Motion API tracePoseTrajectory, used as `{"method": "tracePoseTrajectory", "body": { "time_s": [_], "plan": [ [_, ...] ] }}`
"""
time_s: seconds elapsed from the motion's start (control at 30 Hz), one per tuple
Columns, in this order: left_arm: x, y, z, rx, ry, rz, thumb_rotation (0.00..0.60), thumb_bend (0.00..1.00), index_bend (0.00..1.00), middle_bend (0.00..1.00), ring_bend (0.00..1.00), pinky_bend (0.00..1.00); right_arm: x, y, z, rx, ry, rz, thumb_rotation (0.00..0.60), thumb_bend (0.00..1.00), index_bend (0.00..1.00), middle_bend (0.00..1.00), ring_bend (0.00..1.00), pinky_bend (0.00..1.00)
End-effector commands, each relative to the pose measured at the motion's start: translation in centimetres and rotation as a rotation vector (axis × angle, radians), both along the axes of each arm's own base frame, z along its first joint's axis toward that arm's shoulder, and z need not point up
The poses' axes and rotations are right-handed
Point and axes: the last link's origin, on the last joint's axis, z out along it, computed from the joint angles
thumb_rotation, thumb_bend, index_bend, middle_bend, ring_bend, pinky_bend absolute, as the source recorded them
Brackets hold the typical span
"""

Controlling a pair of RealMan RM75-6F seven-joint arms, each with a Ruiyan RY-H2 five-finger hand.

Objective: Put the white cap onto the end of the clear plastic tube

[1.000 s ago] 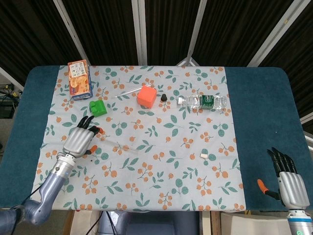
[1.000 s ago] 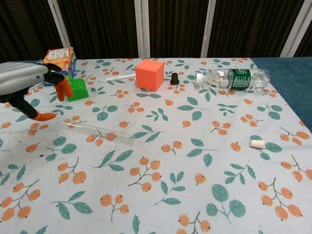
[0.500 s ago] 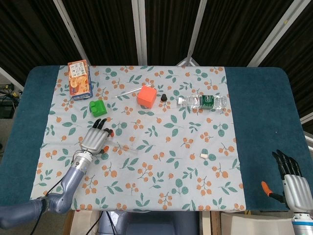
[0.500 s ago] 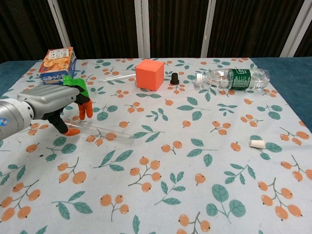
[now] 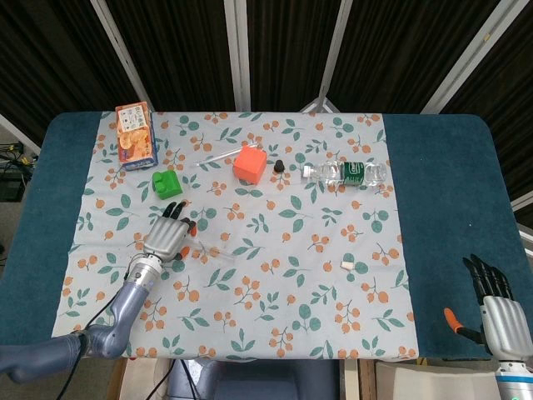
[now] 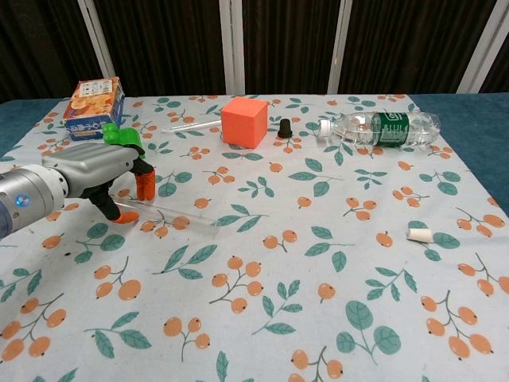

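The clear plastic tube [image 6: 163, 215] lies flat on the floral cloth, left of the middle, and shows faintly in the head view [image 5: 212, 249]. My left hand [image 6: 95, 171] hovers low over the tube's left end with its orange-tipped fingers [image 6: 145, 185] spread and nothing in it; the head view shows the left hand [image 5: 166, 237] from above. The small white cap [image 6: 419, 235] lies alone toward the right, and the head view shows the cap [image 5: 349, 265] too. My right hand [image 5: 497, 312] hovers with fingers apart over the blue table at the near right corner, far from the cap.
An orange cube [image 6: 243, 122], a small black cap [image 6: 284, 127] and a lying water bottle [image 6: 378, 127] line the far side. A green block [image 6: 119, 135] and a cracker box [image 6: 94, 98] stand just beyond my left hand. A second thin tube [image 6: 191, 124] lies by the cube.
My left hand has moved right and down to the tube's left end. The right hand moved slightly to the right. Tube and cap have not moved.
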Motion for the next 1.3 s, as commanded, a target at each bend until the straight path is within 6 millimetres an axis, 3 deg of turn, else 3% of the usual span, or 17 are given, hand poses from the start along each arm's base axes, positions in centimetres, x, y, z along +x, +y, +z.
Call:
{"method": "tracePoseTrajectory", "body": {
  "time_s": [0.03, 0.3, 0.57, 0.83, 1.3],
  "plan": [
    [0.0, 0.1, -0.1, -0.003, 0.002, 0.001, 0.600, 0.43, 0.46, 0.40, 0.01, 0.00, 0.0, 0.1, -0.1, 0.000, -0.001, 0.005, 0.600, 0.35, 0.00, 0.00, 0.00, 0.00],
    [0.3, -0.1, -0.7, -0.029, 0.001, -0.007, 0.600, 0.45, 0.47, 0.40, 0.01, 0.00, -0.3, 0.4, -0.2, -0.002, -0.002, 0.002, 0.600, 0.35, 0.00, 0.00, 0.00, 0.00],
    [0.7, -0.2, -0.7, -0.023, -0.042, -0.014, 0.600, 0.61, 0.54, 0.45, 0.04, 0.00, -0.3, 0.5, -0.2, -0.006, 0.001, 0.004, 0.600, 0.35, 0.00, 0.00, 0.00, 0.00],
    [1.9, -0.1, 0.8, 0.032, -0.169, -0.040, 0.600, 0.73, 0.57, 0.50, 0.07, 0.00, 0.1, 0.1, -0.4, -0.001, 0.001, 0.006, 0.600, 0.35, 0.00, 0.00, 0.00, 0.00],
    [1.6, -0.2, 3.9, 0.151, -0.448, -0.010, 0.600, 0.80, 0.58, 0.52, 0.08, 0.00, 0.7, -1.2, -0.9, 0.016, 0.009, -0.002, 0.600, 0.35, 0.00, 0.00, 0.00, 0.00]
  ]
}}
